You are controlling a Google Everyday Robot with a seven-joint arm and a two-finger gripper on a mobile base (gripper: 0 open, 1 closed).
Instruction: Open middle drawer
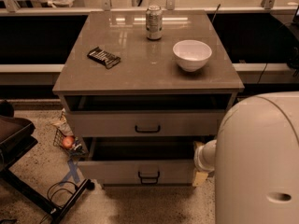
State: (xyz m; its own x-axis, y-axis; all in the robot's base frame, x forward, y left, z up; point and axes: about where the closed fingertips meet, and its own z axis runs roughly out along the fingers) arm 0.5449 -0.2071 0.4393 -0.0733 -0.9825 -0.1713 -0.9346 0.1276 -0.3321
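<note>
The middle drawer [117,171] is the second grey-beige front down the cabinet, with a small dark bar handle [148,176] at its centre. It stands pulled out, with a dark opening showing behind its front. The top drawer [107,123] above it is also out a little, with a dark gap under the tabletop. The lowest drawer is hidden below. My gripper [201,175] shows only as a white wrist and a beige tip at the right end of the middle drawer's front. My white body [261,162] hides the rest of it.
On the cabinet top [140,73] stand a soda can [153,22], a white bowl [192,55] and a dark snack bar [103,57]. On the floor at left are a dark chair base [28,190], a wire basket with a red fruit [68,142] and cables [56,190].
</note>
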